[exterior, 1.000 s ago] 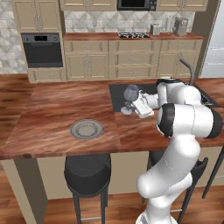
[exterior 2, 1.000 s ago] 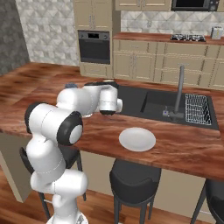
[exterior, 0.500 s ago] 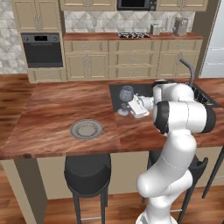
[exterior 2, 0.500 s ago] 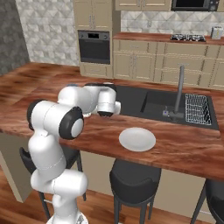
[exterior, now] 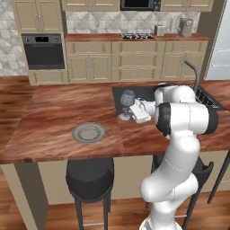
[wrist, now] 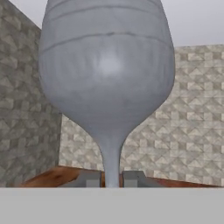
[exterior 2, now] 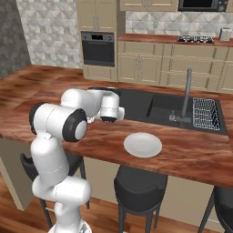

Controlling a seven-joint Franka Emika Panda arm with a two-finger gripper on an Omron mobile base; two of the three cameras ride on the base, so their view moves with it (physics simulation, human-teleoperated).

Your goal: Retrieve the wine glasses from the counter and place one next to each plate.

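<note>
counter: reddish wood island; beige cabinets behind.
wine glass: upright, stem clamped in the hand, beside sink.

A dark sink sits in the wood top, with a tall curved tap and a wire rack on its right. Round black stools stand on the near side. Far off, a black oven sits in the beige cupboards on the left.
</note>
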